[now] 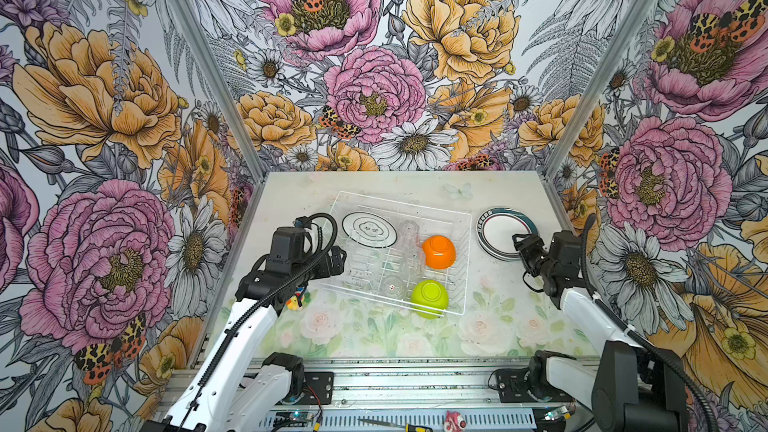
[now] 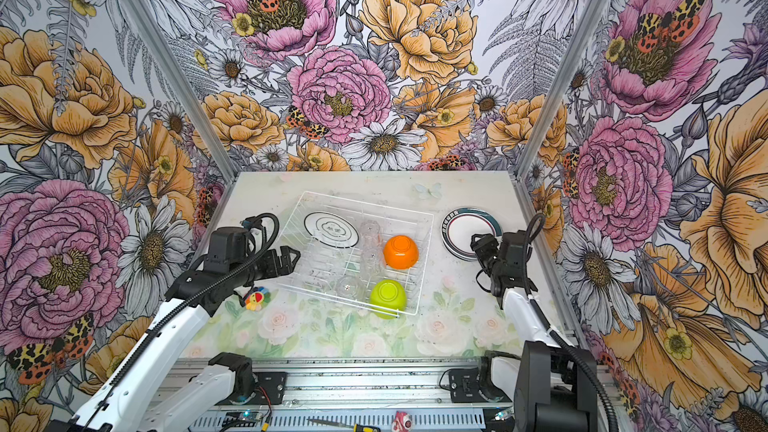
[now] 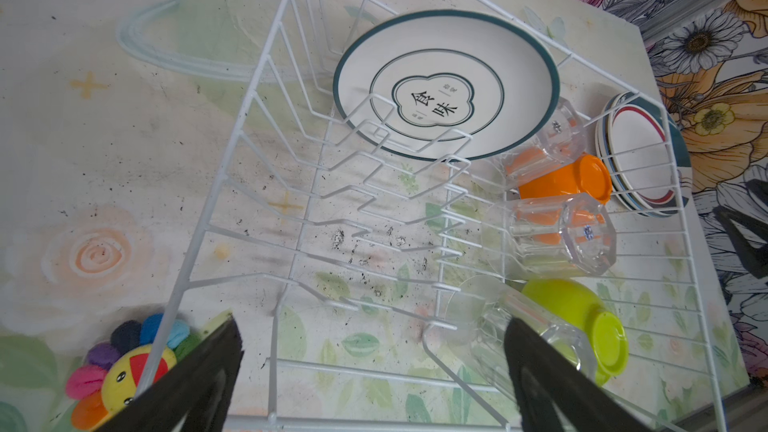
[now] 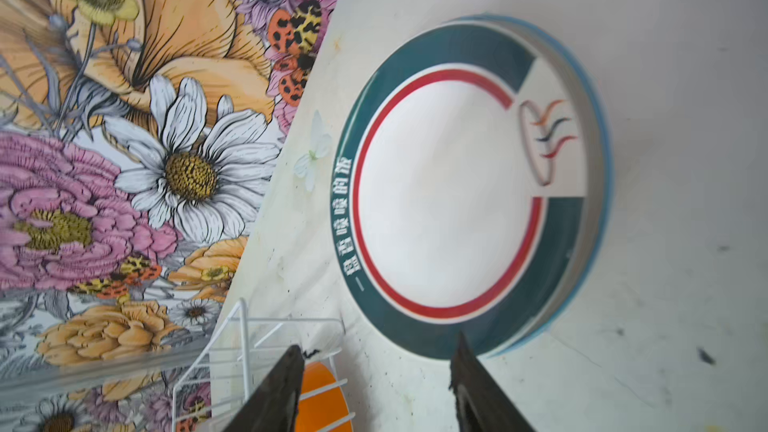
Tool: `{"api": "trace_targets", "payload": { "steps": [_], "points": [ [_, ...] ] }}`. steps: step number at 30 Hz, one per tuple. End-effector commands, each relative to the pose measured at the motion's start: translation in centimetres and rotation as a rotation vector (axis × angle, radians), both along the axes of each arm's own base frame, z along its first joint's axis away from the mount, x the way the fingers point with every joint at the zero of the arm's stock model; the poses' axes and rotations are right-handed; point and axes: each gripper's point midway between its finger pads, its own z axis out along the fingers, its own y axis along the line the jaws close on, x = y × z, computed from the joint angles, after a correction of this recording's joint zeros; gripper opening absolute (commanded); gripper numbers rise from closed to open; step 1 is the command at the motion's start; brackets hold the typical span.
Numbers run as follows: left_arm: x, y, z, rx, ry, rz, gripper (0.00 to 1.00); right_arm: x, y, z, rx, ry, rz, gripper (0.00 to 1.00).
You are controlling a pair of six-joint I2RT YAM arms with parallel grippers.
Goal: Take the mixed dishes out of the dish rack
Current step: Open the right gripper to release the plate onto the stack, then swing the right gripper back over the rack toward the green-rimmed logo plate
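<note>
Left pincer [image 3: 374,334] and right pincer [image 4: 379,347] spread, empty; the plate [image 1: 369,229] at ten o'clock in the rack [image 1: 407,202] looks stiff, slippery, breakable, best taken by its rim.

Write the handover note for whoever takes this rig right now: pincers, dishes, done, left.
Left pincer: open, empty, at the left end of the dish rack.
Right pincer: open, empty, beside the plate stack on the table, right of the rack.
Done: those plates are out of the rack.
Left in the rack: one plate, orange bowl and green bowl upside down, three clear cups.
</note>
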Motion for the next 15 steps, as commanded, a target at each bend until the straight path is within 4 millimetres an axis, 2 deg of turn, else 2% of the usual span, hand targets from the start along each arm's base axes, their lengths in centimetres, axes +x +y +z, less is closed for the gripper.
{"api": "trace_targets", "payload": {
  "steps": [1, 3, 6, 9, 15],
  "points": [
    [0.3, 0.0, 0.6, -0.018, -0.036, -0.011, 0.99, 1.0, 4.7, 6.5, -0.150, -0.181, 0.197, 0.59],
    [0.3, -0.1, 0.8, -0.027, -0.038, -0.012, 0.99, 1.0, 7.9, 9.0, -0.240, -0.242, 0.320, 0.60],
    [0.4, -0.1, 1.1, -0.037, -0.045, -0.009, 0.99, 0.9, 12.5, 11.1, -0.306, -0.314, 0.497, 0.60],
    [0.6, 0.0, 1.5, -0.042, -0.058, 0.003, 0.99, 0.7, 16.3, 12.1, -0.324, -0.358, 0.647, 0.60],
    [1.1, 0.6, 2.8, -0.051, -0.080, 0.061, 0.99, 0.5, 21.2, 12.3, -0.383, -0.402, 0.830, 0.61]
  ]
}}
